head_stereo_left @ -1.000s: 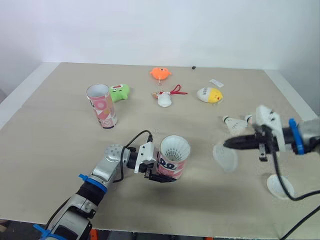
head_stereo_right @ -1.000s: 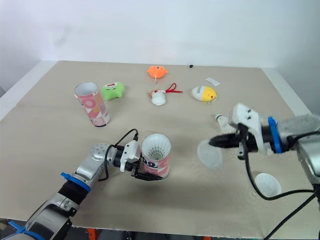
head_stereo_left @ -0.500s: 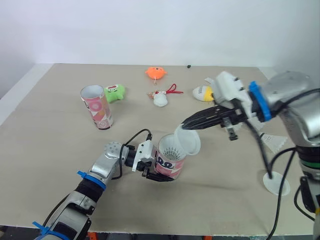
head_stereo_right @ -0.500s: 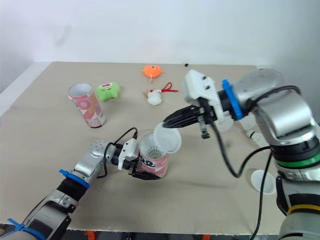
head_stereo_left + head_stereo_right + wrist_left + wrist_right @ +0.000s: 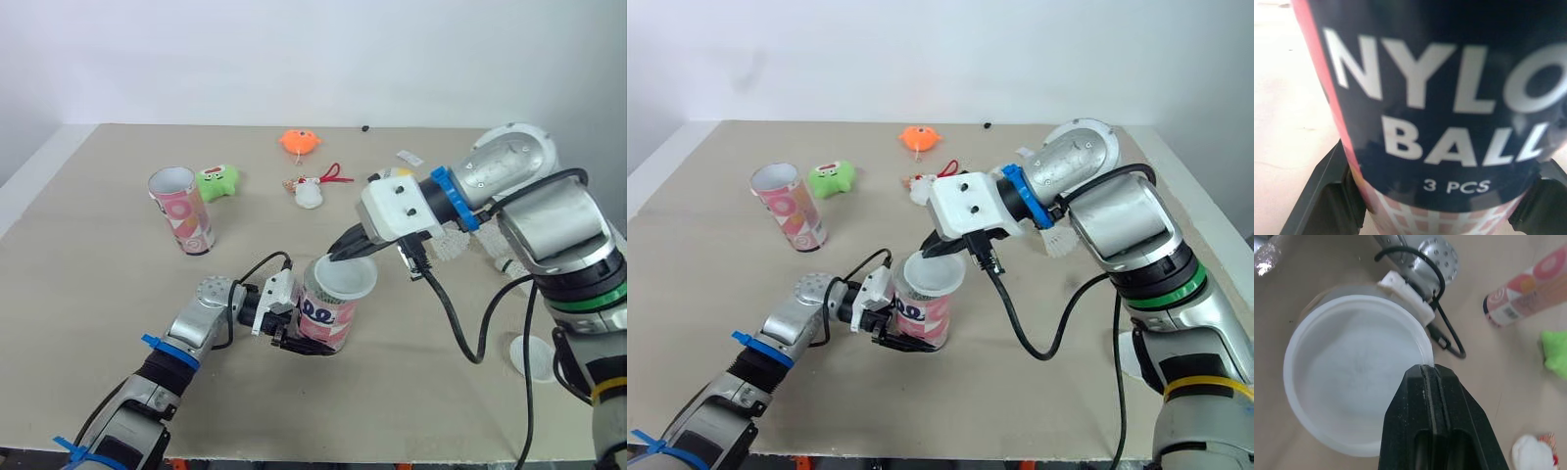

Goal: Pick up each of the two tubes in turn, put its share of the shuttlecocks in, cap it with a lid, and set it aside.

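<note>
At the left the second tube (image 5: 181,211) stands open and upright, well apart from the left gripper (image 5: 297,331), whose fingers are clamped on the lower part of the pink tube (image 5: 325,315) at mid-table. The right gripper (image 5: 343,255), fingers pinched together on the rim of the white lid (image 5: 345,279), holds it over that tube's mouth, though whether it touches the rim is hard to tell. To cap well, the robot should level and centre the lid, then press evenly against the left gripper's bracing. The beige tabletop (image 5: 88,294) carries small toys (image 5: 301,143) at the back and a spare lid (image 5: 530,353) at the right, below a white wall (image 5: 294,49).
</note>
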Robot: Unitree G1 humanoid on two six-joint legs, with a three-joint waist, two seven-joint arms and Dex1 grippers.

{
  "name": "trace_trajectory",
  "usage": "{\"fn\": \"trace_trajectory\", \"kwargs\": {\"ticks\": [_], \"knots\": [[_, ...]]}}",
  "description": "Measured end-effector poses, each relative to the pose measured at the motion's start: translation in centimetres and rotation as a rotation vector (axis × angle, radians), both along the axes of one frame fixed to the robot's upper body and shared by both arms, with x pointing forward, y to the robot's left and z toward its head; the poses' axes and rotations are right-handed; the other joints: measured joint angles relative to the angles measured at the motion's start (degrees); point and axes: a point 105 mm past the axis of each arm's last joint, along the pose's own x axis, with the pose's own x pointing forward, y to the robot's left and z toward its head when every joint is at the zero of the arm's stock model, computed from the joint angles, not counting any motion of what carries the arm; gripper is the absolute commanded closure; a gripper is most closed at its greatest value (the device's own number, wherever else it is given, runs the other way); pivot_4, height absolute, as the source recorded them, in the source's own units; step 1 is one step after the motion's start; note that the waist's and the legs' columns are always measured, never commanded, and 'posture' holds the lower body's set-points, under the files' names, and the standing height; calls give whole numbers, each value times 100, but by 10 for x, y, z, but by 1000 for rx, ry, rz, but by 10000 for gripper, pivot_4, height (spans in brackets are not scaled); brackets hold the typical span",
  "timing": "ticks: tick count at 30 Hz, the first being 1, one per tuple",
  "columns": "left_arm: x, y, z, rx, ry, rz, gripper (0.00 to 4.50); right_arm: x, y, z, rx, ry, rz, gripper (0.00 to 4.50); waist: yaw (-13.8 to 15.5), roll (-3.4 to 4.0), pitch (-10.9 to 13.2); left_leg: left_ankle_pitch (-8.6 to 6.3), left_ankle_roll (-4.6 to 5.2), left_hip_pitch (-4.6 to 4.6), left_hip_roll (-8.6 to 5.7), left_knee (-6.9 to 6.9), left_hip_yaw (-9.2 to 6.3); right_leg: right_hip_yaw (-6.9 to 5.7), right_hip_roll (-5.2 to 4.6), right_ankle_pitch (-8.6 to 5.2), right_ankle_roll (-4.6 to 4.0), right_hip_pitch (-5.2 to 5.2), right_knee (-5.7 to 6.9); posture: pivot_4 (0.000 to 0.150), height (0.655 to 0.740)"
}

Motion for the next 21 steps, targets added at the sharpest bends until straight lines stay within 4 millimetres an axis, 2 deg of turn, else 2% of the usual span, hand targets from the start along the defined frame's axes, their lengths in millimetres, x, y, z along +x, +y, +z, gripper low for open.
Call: {"fn": "trace_trajectory", "kwargs": {"ticks": [5, 14, 21], "knots": [[0, 0, 0, 2, -9, -6, 14282, -6, 8, 1, 6, -4, 41, 44812, 1, 0, 0, 0, 0, -1, 0, 1, 3, 1, -1, 3, -10, 0, 0, 1500, 7323], [0, 0, 0, 6, -20, -14, 14282, -11, 11, 2, -3, -29, 67, 44812, 1, 0, 0, 0, 0, -2, 0, -1, 2, 1, 0, 9, -19, -2, 0, 1500, 7323], [0, 1, 0, 19, -27, -14, 14282, -11, 9, -4, -66, -149, 112, 44812, 0, -3, -3, 0, 0, 6, 5, -1, 4, 1, 6, -6, -9, 1, 0, 1500, 7323]]}}
